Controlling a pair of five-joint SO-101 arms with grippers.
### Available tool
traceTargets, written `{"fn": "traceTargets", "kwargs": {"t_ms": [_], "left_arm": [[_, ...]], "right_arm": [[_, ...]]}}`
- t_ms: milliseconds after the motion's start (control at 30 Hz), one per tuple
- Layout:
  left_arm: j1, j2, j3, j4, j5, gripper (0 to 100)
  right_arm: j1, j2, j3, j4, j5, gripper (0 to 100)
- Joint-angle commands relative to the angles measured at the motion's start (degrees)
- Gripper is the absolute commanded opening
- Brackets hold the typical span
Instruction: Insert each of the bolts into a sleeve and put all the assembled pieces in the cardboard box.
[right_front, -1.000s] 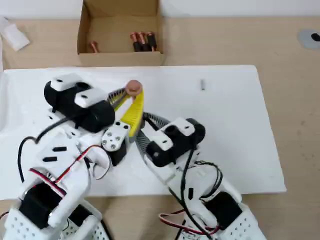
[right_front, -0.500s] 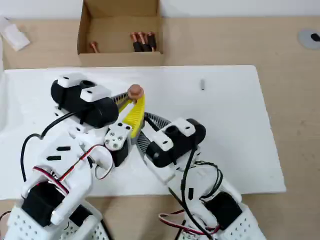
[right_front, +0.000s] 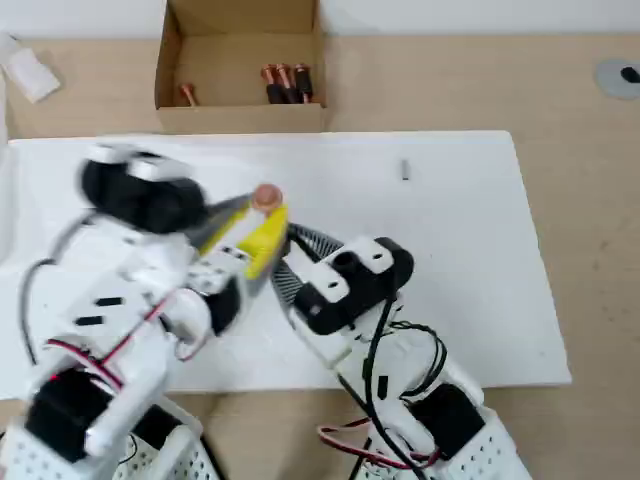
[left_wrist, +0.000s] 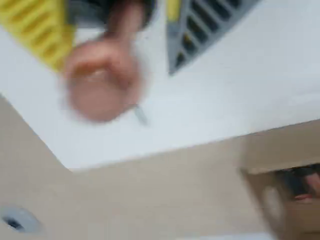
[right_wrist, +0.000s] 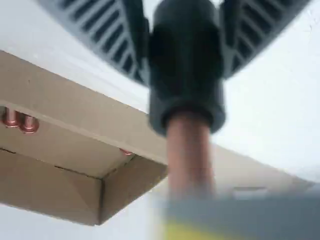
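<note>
Our left gripper (right_front: 255, 208) is open around the bolt (right_front: 266, 197), our right gripper (right_wrist: 184, 70) pinches the sleeve (right_wrist: 186, 107), and both arms lean inward, tips pretty much meeting.

Bolt (right_front: 266, 196) in sleeve (right_wrist: 185, 65) over sheet (right_front: 450, 260), before cardboard box (right_front: 240, 119)

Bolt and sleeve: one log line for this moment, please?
left gripper: open | right gripper: holds sleeve | bolt: end inside sleeve

I note both arms share white printed shells and black motor blocks. Left arm (right_front: 130, 300): red and black cables looped along it, one yellow ribbed finger (right_front: 264, 236). Right arm (right_front: 370, 330): black cables, red wire near base, grey ribbed fingers (right_wrist: 100, 30).
</note>
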Motion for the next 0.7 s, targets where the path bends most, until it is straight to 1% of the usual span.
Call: {"fn": "traceTargets", "kwargs": {"t_ms": [0,100,200,367,400,467,567,600,667], "left_arm": [[-4.4,2.5,-8.3,3.5,1.4,17],[-4.7,5.9,-14.6,8.5,1.6,18],[-4.7,9.7,-20.0,11.6,2.1,18],[-5.2,13.3,-26.8,13.4,6.2,18],[-6.2,13.8,-28.0,13.3,7.6,18],[-10.7,14.7,-30.1,13.1,10.3,15],[-18.3,17.7,-30.7,13.2,10.5,8],[-20.6,19.2,-30.6,13.6,10.4,6],[-24.3,22.1,-29.9,15.0,6.9,2]], "right_arm": [[3.6,-0.3,-0.8,-1.4,-0.2,1.2],[4.1,-0.3,-0.8,-1.4,-0.2,1.2],[4.1,-0.3,-0.8,-1.4,-0.4,1.2],[4.1,-0.3,-0.8,-1.8,-0.4,1.1],[4.1,-0.2,-1.3,-1.9,-0.4,1.0],[4.6,0.6,-2.2,-3.0,-0.4,1.0],[9.5,6.6,-4.6,-9.1,-0.4,0.9],[11.2,10.0,-6.0,-11.9,-0.4,0.9],[13.8,18.6,-9.9,-17.5,-0.5,0.9]]}}
